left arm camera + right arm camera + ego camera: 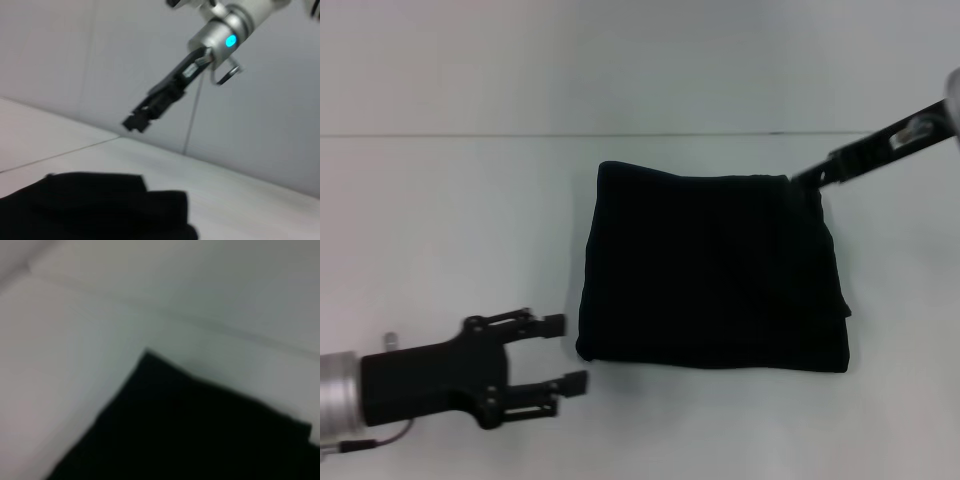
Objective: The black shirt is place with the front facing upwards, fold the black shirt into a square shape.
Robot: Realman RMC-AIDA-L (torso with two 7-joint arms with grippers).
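The black shirt (710,270) lies folded into a rough square on the white table, right of centre in the head view, and no lettering shows on it. Its edge also appears in the left wrist view (95,207) and its corner in the right wrist view (200,435). My left gripper (565,352) is open and low over the table, just left of the shirt's near left corner, holding nothing. My right gripper (802,179) reaches in from the upper right, by the shirt's far right corner. In the left wrist view the right gripper (136,121) hangs above the table, apart from the cloth.
The white table (450,230) spreads to the left of and in front of the shirt. A seam runs across behind the shirt, with more white table beyond it.
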